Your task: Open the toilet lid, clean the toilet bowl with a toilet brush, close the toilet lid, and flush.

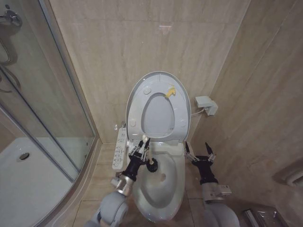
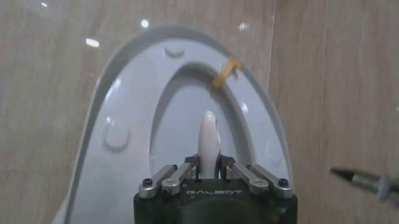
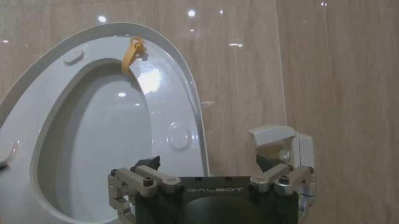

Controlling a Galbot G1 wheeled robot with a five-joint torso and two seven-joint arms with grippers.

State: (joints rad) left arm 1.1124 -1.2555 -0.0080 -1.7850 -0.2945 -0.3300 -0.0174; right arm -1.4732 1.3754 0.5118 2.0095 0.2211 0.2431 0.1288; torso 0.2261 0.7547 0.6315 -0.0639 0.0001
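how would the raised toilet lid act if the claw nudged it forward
The toilet lid probably swings down on its rear hinge instead of bending; it looks like rigid moulded plastic. Its glossy face would likely let the right claw slip. Standing near-upright against the wall, it may drop fast.

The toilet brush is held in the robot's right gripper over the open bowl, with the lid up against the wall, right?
Not quite: the left gripper holds the toilet brush, as the head view shows. The right gripper is open beside the toilet bowl. The toilet lid is up.
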